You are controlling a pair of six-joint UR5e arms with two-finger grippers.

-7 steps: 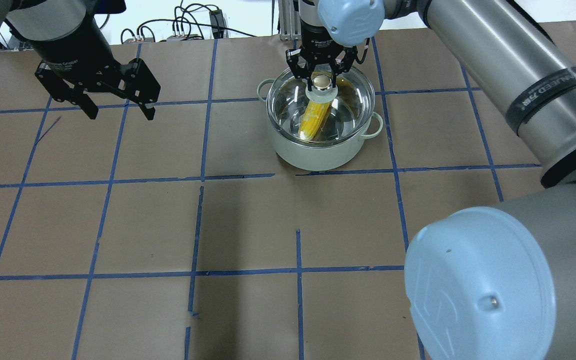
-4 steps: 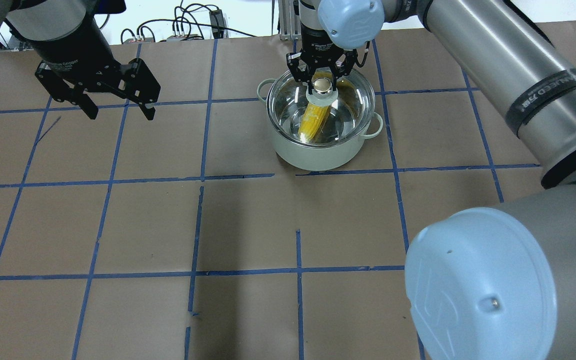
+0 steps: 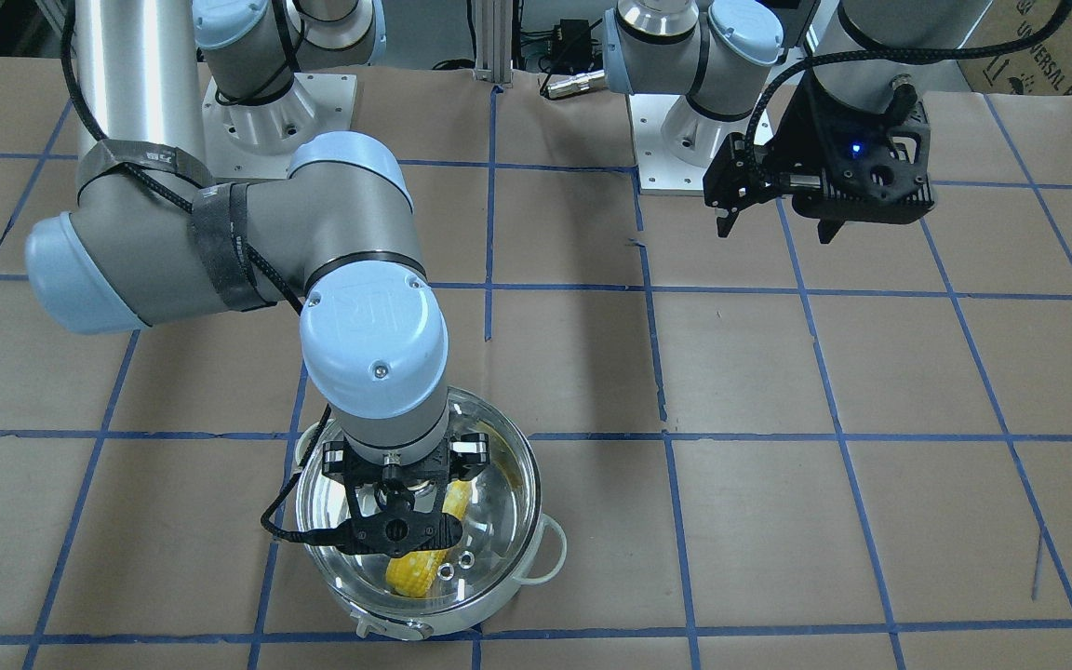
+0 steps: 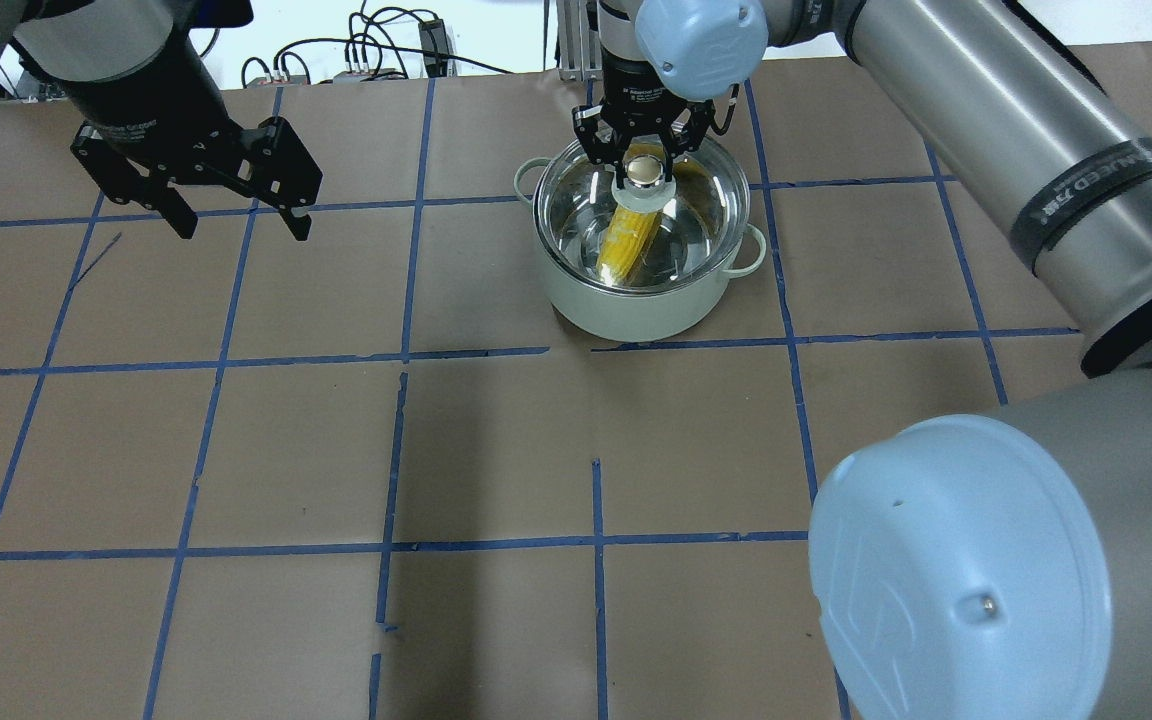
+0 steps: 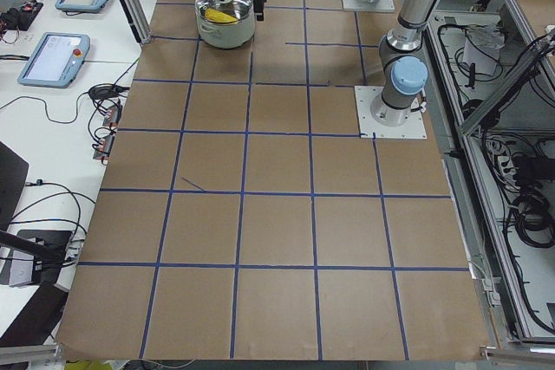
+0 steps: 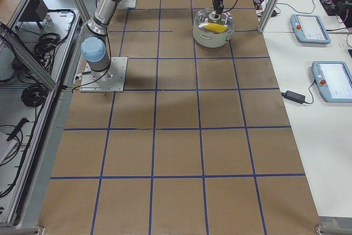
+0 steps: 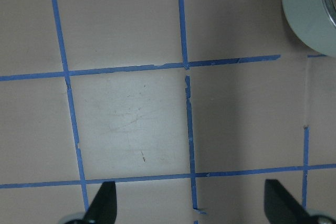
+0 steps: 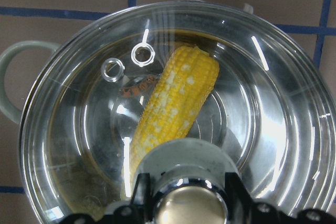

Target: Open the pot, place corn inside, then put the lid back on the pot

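The steel pot (image 4: 636, 310) stands at the far middle of the table. The yellow corn (image 4: 628, 240) lies inside it, also plain in the right wrist view (image 8: 173, 103). The clear glass lid (image 4: 576, 210) sits on the pot's rim over the corn. My right gripper (image 4: 644, 165) points straight down over the lid, and its fingers (image 8: 140, 195) are closed against the silver knob (image 8: 189, 208). My left gripper (image 4: 236, 215) hangs open and empty above the table, well to the left of the pot. The pot's edge shows in the left wrist view (image 7: 310, 14).
Brown paper with blue tape grid lines (image 4: 401, 350) covers the table. Cables and a metal post (image 4: 566, 40) lie along the far edge behind the pot. My right arm's elbow (image 4: 956, 570) fills the near right of the overhead view.
My right gripper has lowered slightly with the lid, which has settled on the pot. The left arm has not moved.
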